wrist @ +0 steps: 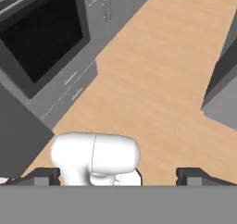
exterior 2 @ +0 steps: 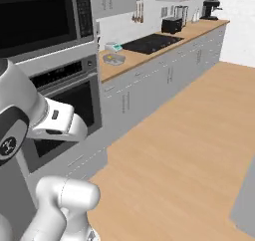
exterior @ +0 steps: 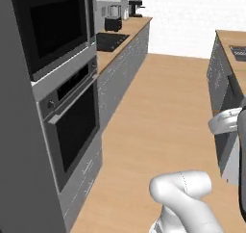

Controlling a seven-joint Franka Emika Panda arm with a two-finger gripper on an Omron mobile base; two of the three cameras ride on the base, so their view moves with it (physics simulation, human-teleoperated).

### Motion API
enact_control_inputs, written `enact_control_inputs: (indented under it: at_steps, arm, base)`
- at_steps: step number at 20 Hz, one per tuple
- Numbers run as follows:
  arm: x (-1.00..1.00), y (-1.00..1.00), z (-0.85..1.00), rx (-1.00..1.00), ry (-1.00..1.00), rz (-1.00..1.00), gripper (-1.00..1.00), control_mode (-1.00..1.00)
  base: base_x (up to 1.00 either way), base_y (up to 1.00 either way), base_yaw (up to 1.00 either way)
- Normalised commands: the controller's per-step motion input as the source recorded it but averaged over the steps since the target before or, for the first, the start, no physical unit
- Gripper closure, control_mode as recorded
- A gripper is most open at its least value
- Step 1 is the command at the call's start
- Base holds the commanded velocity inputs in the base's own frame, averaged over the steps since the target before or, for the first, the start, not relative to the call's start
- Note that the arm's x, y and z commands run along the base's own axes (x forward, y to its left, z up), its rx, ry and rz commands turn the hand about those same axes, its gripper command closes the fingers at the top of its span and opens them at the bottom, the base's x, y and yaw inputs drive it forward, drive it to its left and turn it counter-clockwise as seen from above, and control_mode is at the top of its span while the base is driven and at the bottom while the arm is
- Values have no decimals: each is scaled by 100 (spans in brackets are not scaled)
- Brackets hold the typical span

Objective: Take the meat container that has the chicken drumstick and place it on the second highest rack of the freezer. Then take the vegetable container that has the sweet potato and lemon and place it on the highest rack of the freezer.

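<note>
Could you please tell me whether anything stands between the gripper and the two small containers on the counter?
Nothing visible does: bare floor lies between the open gripper by the oven and the containers beyond it.

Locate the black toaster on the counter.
In the right base view, the toaster sits on the wooden counter behind the black cooktop, left of the coffee machine.

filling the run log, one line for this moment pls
phase: pre-grasp, away from containers | tool: open, empty, over wood floor | nearby: wall oven, counter with small containers, contents unclear
</note>
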Motion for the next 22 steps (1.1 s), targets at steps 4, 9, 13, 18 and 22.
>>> enact_control_inputs:
  at_steps: [4, 9, 13, 18, 22]
  arm:
    - [0, 0, 0, 0, 0, 0, -100, 100]
    - [0, 0, 0, 0, 0, 0, -100, 100]
    - [0, 0, 0, 0, 0, 0, -100, 100]
    - [0, 0, 0, 0, 0, 0, -100, 100]
    - [0, 0, 0, 0, 0, 0, -100, 100]
  base:
    - [46, 1, -70]
    - [58, 32, -52]
    - [91, 41, -23]
    - [100, 34, -12]
    - [100, 14, -12]
